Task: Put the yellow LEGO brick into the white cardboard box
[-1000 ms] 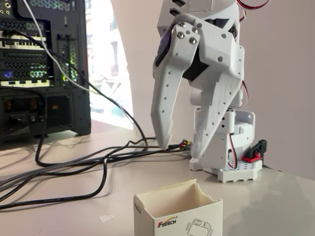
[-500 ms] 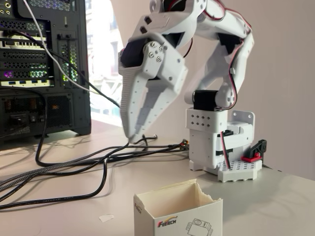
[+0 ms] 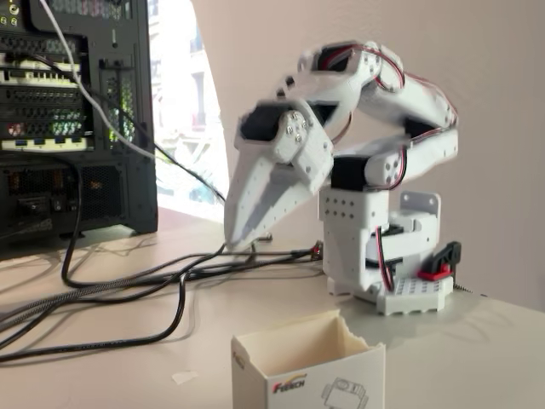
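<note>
End effector (image 3: 241,244) points down over the cables (image 3: 128,285), fingers together, arm folded.

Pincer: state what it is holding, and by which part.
Nothing seen held: the pincer looks closed and empty, tips down near the cables, away from the white cardboard box.

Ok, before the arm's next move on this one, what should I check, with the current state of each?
1. White cardboard box upright, top open: ok.
2. Gripper clear of the box, back near the cables: ok.
3. Gripper holding the yellow LEGO brick: no; the fingers look closed and empty.
4. Brick already inside the box: cannot tell, the inside is hidden.
5. Table around the box free of obstacles: ok.
</note>
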